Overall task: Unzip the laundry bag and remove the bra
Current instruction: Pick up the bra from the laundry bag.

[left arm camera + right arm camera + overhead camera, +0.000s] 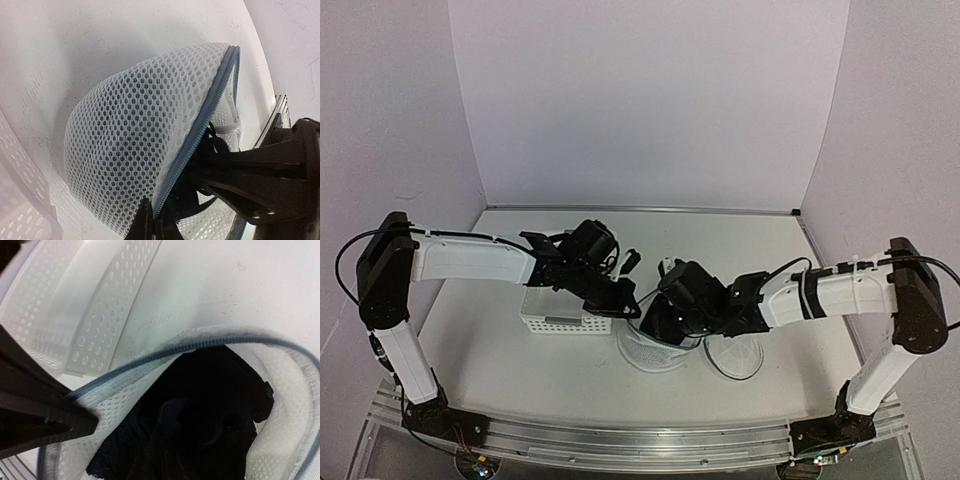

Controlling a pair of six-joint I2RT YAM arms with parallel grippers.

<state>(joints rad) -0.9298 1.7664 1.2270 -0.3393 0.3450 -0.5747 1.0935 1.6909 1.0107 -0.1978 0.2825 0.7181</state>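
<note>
The laundry bag [655, 352] is a white mesh pouch standing on the table in front of both arms, its zipper open along the dark rim. My left gripper [628, 308] is shut on that zipper rim at the bag's left edge, as the left wrist view [152, 222] shows against the mesh [125, 130]. My right gripper [665, 318] reaches down into the open mouth. The black bra [215, 390] lies inside the bag [285, 390]. My right fingers blend into the black fabric, so their stance is unclear. A bra strap [212, 142] shows at the opening.
A white perforated plastic basket [548, 312] stands just left of the bag, also seen in the wrist views [20, 205] [75, 305]. A round mesh flap with a dark rim [735, 356] lies flat to the bag's right. White walls enclose the table.
</note>
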